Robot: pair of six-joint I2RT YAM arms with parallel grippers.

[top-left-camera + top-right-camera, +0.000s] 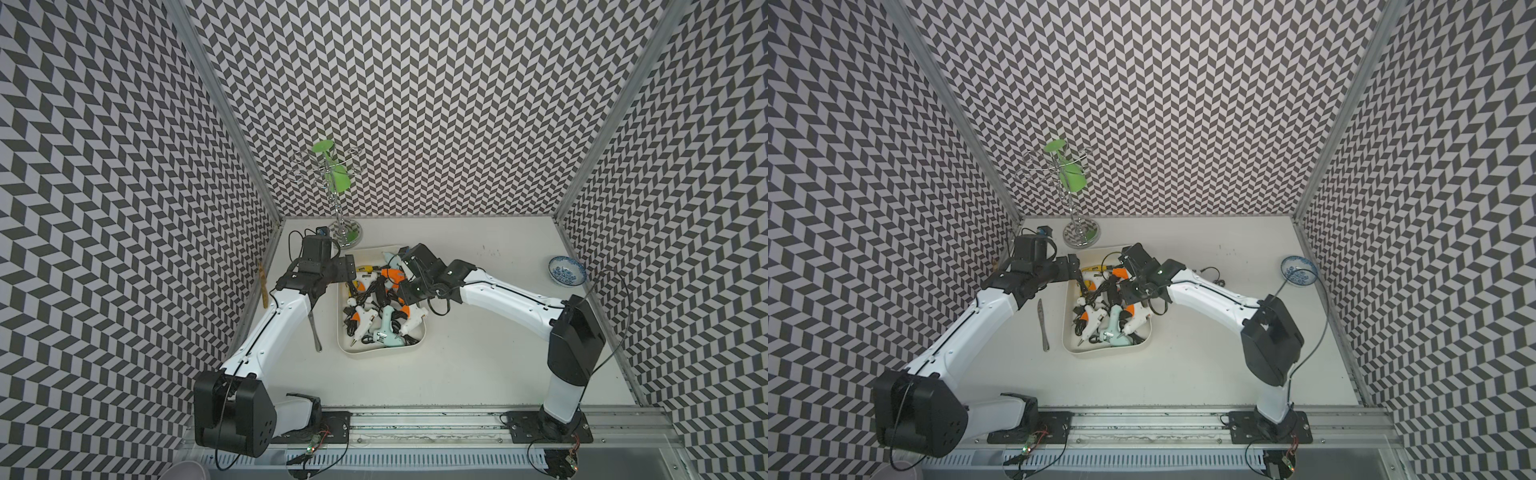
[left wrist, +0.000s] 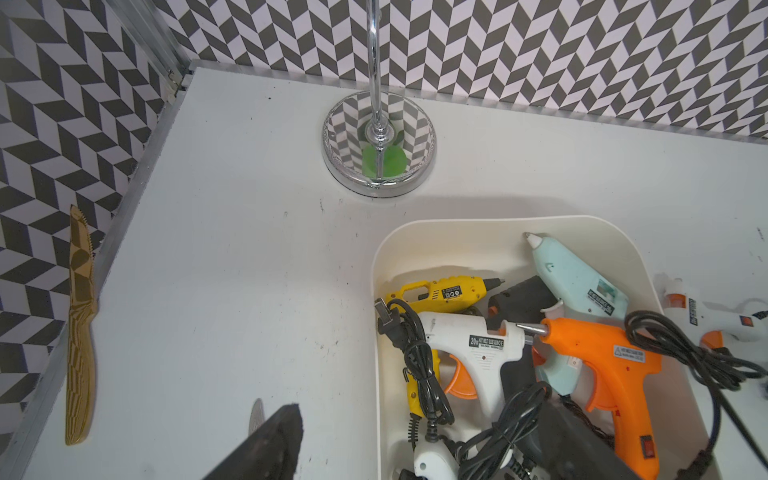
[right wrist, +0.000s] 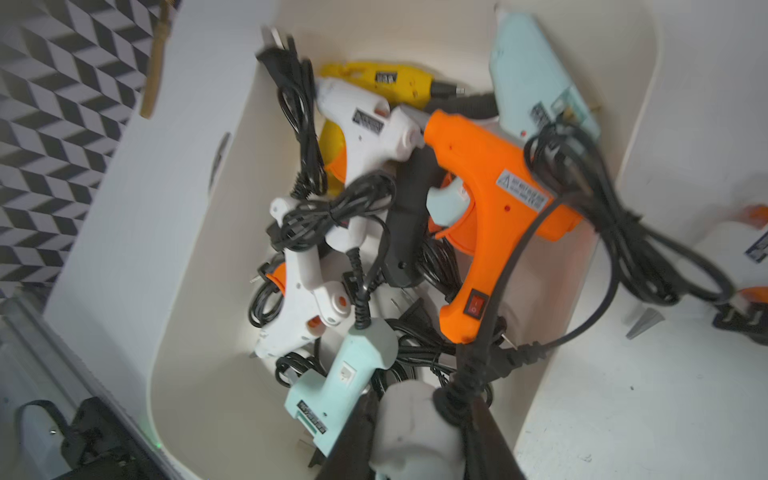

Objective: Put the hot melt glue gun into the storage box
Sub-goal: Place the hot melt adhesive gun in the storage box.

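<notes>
The right gripper (image 3: 419, 453) is clamped tight on the handle butt of a white plastic hot melt glue gun (image 3: 405, 411). It carries the gun above the cream-white shallow plastic storage box (image 3: 199, 374), at the box's end nearest the arm bases and over the heap of guns inside. That end looks the least crowded, which probably explains the spot. The gun's black cord (image 3: 511, 257) arcs across the heap and over the box's wall, so it may drag on release. The left gripper (image 1: 347, 270) is spread wide and empty at the box's far corner, likely parked clear. Another white gun with an orange trigger (image 2: 715, 320) lies on the bench (image 1: 478, 353) just outside the box.
</notes>
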